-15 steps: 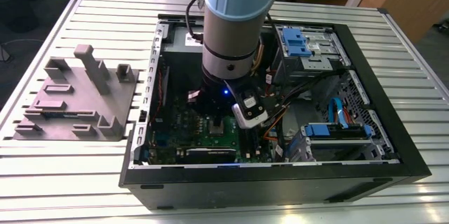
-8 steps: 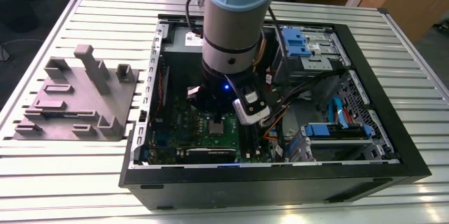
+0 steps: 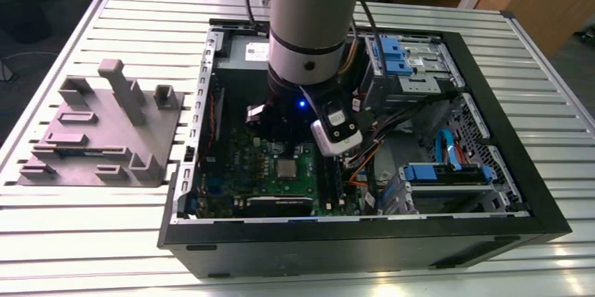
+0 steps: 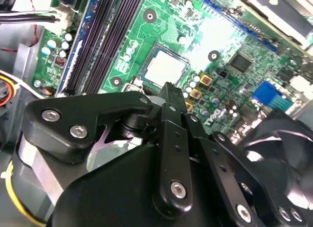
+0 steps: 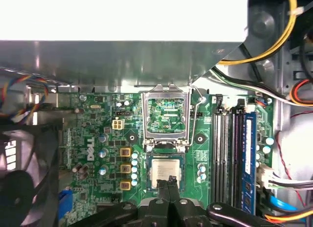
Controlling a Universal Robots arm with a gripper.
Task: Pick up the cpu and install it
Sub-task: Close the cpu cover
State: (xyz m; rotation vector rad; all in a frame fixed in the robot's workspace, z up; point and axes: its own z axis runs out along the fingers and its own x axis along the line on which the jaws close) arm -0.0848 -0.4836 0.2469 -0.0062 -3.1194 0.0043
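cpu lies flat in the socket on the green board. In the exterior view that is just below frame centre, directly under the arm. The socket frame is hinged up and the lever is out, so nothing clamps the chip.

The gripper has its tips pinched together with nothing between them, over the chip's edge nearest the fingers. Can't tell from either wrist view whether they touch the lid or clear it.

Risks as I read it:
- The chip is unclamped, so any sideways nudge from the tips could slide or tilt it in the socket and bend pins underneath. Can't confirm it sits square all round.
- If the tips are in contact, downward pressure on one edge could cock the opposite corner up.
- The raised socket frame stands just beside the chip. A bump from the finger linkage could drop it onto a badly seated part.
- Space is tight. The memory slots sit on one side of the socket and the fan on the other. The cables run close to the wrist, right of centre in the exterior view, and could snag.
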